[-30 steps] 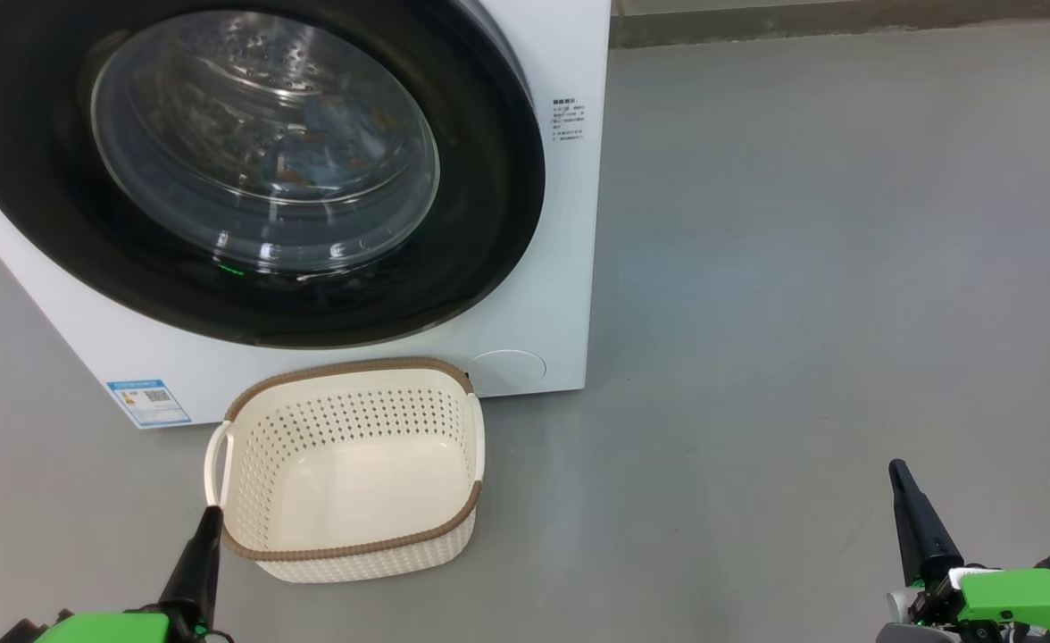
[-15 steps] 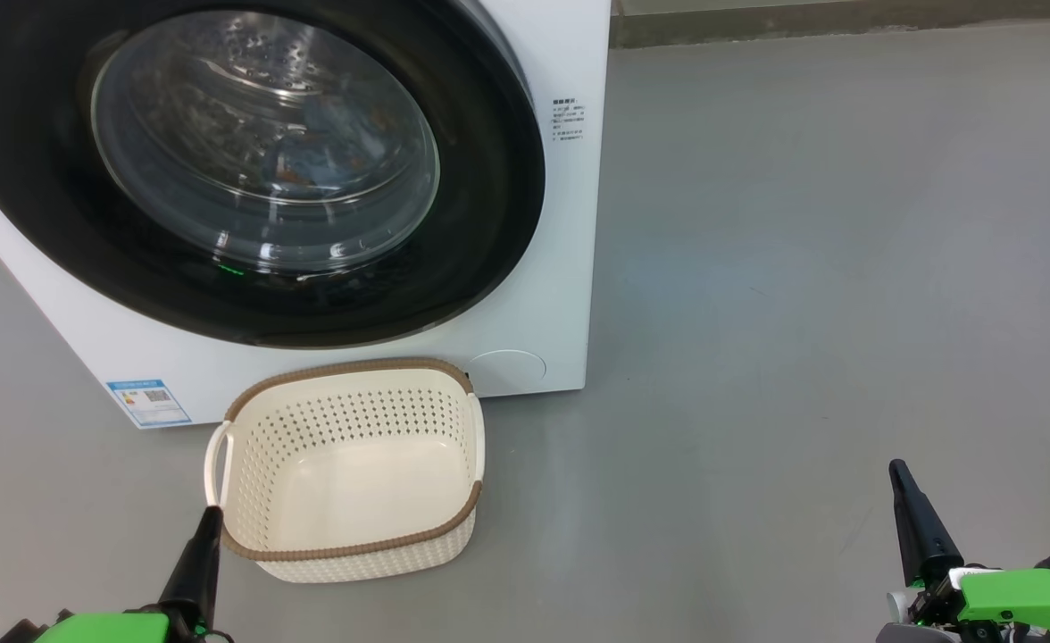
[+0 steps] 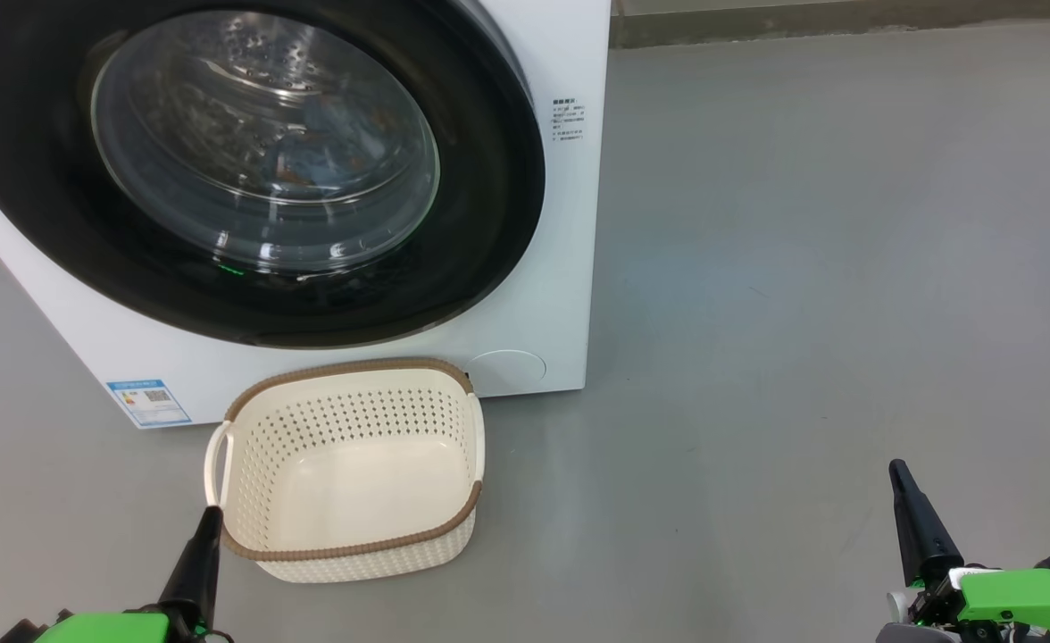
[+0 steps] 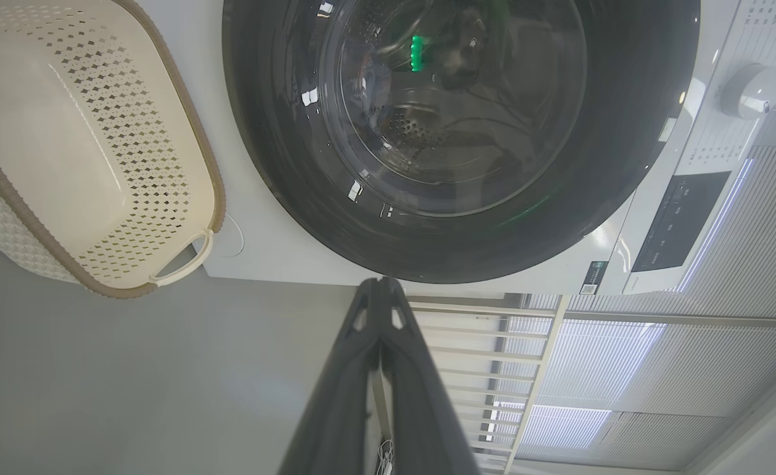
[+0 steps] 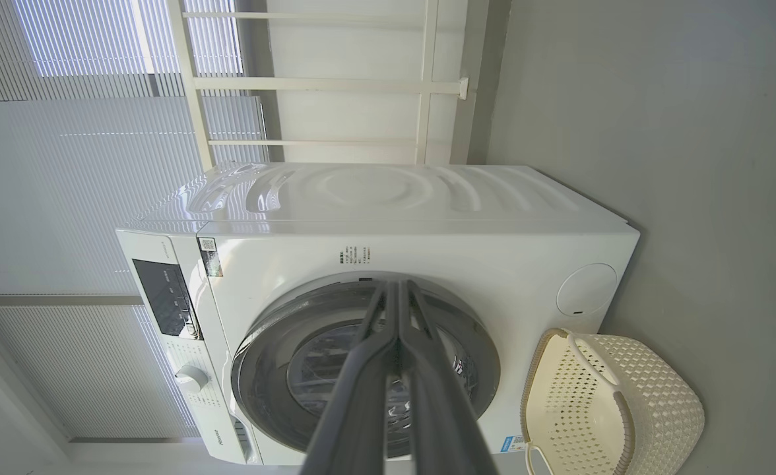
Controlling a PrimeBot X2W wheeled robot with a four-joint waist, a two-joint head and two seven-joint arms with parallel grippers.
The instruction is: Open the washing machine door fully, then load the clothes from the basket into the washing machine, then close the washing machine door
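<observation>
The basket [image 3: 346,368] lay empty, left gripper [image 3: 212,516] and right gripper [image 3: 897,471] each pressed together; the washing machine door [image 3: 248,170] looked shut but, if unlatched, could swing open.

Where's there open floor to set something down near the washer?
Widest bare floor: right of the washing machine and basket, ahead of the right gripper. Crowded: basket close under the machine's front, left gripper by its near-left corner.
</observation>
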